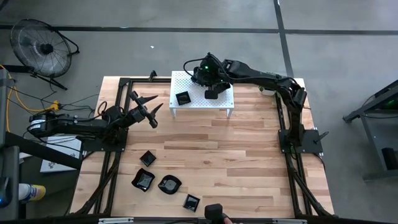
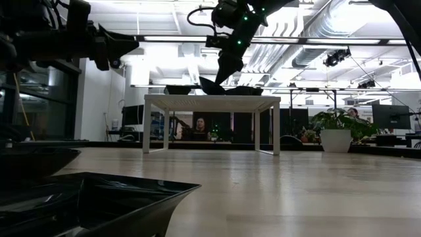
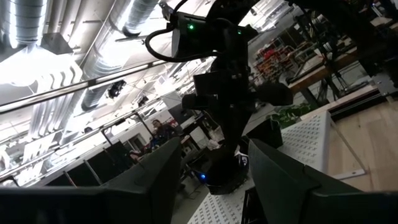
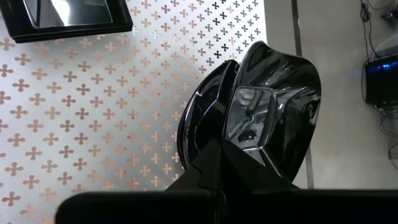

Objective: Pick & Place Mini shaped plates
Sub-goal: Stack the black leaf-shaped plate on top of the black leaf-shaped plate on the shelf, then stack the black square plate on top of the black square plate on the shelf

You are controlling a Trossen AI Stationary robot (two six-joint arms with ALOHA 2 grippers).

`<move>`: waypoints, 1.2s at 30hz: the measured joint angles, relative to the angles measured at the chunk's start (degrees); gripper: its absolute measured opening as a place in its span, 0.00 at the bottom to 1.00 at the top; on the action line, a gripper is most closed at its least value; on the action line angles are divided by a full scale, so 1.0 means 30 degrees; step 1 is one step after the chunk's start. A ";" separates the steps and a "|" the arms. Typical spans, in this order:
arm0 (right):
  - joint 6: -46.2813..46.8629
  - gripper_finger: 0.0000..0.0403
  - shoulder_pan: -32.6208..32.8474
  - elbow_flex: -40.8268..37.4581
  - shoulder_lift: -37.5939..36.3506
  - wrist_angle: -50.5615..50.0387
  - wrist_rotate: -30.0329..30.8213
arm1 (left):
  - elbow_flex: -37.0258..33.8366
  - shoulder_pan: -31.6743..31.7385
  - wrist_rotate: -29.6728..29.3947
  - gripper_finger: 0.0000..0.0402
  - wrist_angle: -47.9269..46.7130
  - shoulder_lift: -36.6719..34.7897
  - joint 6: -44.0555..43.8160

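white stand [image 1: 198, 99], square plate [image 1: 183, 98] on it

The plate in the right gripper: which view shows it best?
The right wrist view: the plate shows large right of the middle, pinched at its rim above the white stand. The high view shows a small dark shape, the low view its edge, the left wrist view nothing clear.

Left hand [image 3: 211, 174] open, fingers [image 3: 152, 177] spread. Beyond the gap: right arm [image 3: 227, 93] over white stand [image 3: 311, 140], possibly gripping something dark; unclear.
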 joint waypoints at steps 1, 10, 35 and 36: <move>0.0000 0.00 0.0000 0.0000 0.0000 -0.0033 0.0007 | 0.0000 0.0000 0.0001 0.46 -0.0042 0.0000 -0.0007; 0.0007 0.07 0.0000 0.0000 0.0000 -0.0127 -0.0015 | 0.0000 0.0000 0.0007 0.46 -0.0090 -0.0001 -0.0044; 0.2645 0.11 0.2129 0.0022 -0.2533 -0.2011 0.1155 | 0.0000 -0.0004 -0.0007 0.46 -0.0381 0.0000 0.0018; 0.3492 0.11 0.2318 0.0027 -0.2818 -0.2469 0.0549 | 0.0000 -0.0007 -0.0007 0.46 -0.0374 0.0000 0.0035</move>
